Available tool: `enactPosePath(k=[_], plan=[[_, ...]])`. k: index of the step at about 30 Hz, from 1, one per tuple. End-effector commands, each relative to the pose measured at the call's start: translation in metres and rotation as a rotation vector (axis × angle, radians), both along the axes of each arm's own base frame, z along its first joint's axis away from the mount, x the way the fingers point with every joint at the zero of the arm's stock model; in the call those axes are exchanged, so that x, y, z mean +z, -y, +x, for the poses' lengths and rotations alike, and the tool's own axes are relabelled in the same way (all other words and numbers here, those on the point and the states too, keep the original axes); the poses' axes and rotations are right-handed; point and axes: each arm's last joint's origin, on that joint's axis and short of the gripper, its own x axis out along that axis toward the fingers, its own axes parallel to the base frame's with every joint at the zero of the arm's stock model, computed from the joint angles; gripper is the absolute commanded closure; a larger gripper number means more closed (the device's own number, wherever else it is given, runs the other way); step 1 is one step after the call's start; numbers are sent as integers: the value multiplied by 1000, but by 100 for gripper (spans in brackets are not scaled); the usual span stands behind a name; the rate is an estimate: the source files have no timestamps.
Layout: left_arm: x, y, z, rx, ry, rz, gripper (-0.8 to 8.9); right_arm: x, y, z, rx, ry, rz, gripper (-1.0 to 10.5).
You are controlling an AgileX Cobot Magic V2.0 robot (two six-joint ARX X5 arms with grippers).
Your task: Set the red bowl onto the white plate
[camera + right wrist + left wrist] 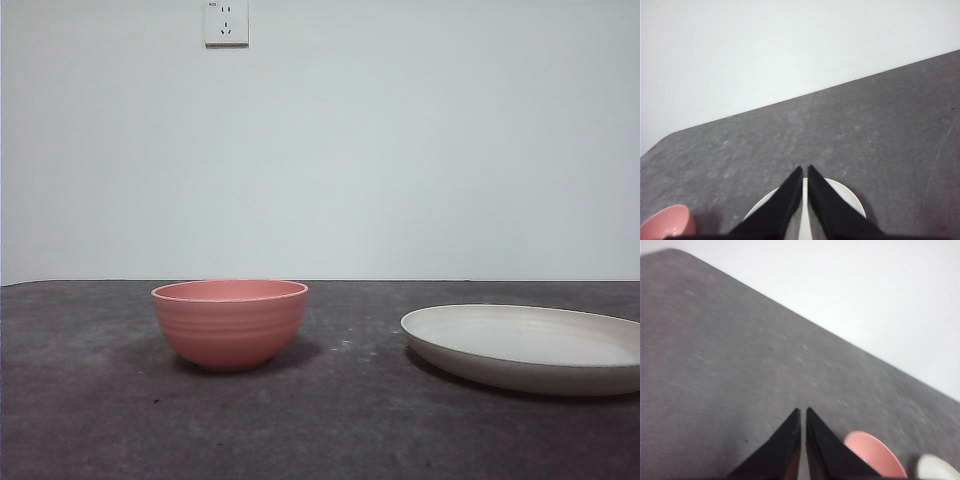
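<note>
The red bowl [230,322] stands upright on the dark table, left of centre in the front view. The white plate [530,345] lies on the table to its right, apart from it and empty. Neither arm shows in the front view. My left gripper [803,412] is shut and empty, high above the table, with the bowl [872,455] and a bit of the plate [937,469] beside its jaws. My right gripper [804,170] is shut and empty, held above the plate [845,195]; the bowl [667,222] shows at the corner of its view.
The dark grey table [320,430] runs back to a plain white wall with a power socket [226,22] high up.
</note>
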Motion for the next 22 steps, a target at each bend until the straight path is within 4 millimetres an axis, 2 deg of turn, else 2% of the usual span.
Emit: enactPosePath(k=[1, 11, 17, 22], plan=[[22, 2, -1, -66, 0, 80, 797, 21, -1, -3, 28, -12, -30, 936], [67, 8, 10, -356, -189, 214, 797, 75, -5, 10, 258, -271, -165, 936], [81, 15, 15, -497, -286, 270, 797, 90, -9, 21, 406, -411, -209, 936], [87, 23, 18, -629, -336, 286, 798, 90, -15, 25, 525, -521, -237, 936]])
